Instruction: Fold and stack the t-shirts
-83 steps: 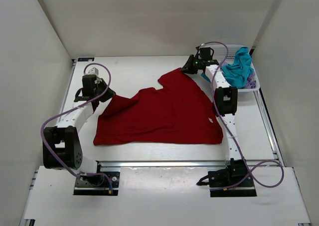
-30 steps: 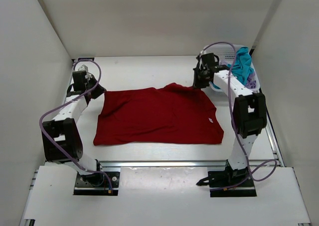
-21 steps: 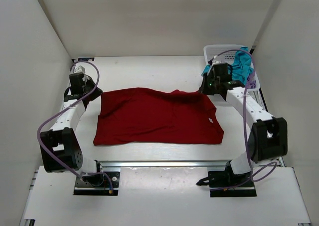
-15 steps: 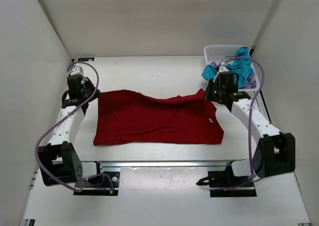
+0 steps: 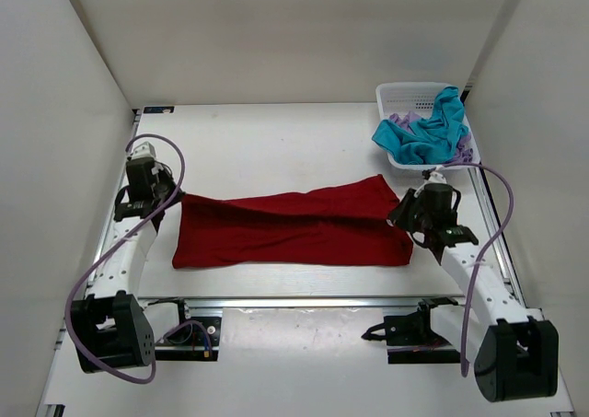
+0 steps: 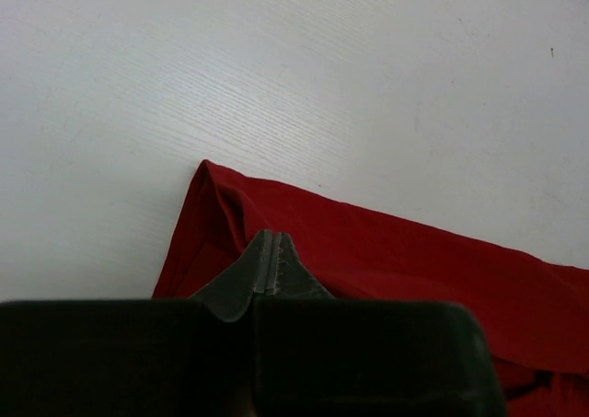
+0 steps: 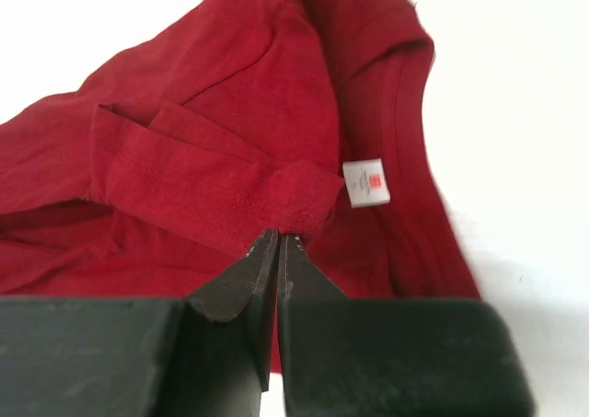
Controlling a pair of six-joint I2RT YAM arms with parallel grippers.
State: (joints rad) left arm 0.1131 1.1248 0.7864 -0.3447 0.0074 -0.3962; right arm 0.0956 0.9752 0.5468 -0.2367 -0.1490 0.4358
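The deep red t-shirt [image 5: 290, 225] lies on the table, its far half drawn over toward the near edge. My left gripper [image 5: 171, 199] is shut on the shirt's left far corner [image 6: 221, 216]. My right gripper [image 5: 402, 213] is shut on the right far corner [image 7: 304, 201], with the white neck label [image 7: 366, 181] just beside it. The teal-blue t-shirt [image 5: 428, 132] and the pale lavender t-shirt [image 5: 398, 121] lie crumpled in the basket at the back right.
The white mesh basket [image 5: 402, 93] stands at the back right corner, close behind my right arm. White walls close in the table on the left, back and right. A metal rail [image 5: 304, 302] runs along the near edge.
Both grippers have pulled the shirt's far edge toward the near edge, folding the far half over the near half. Both arms have drawn back toward their bases.
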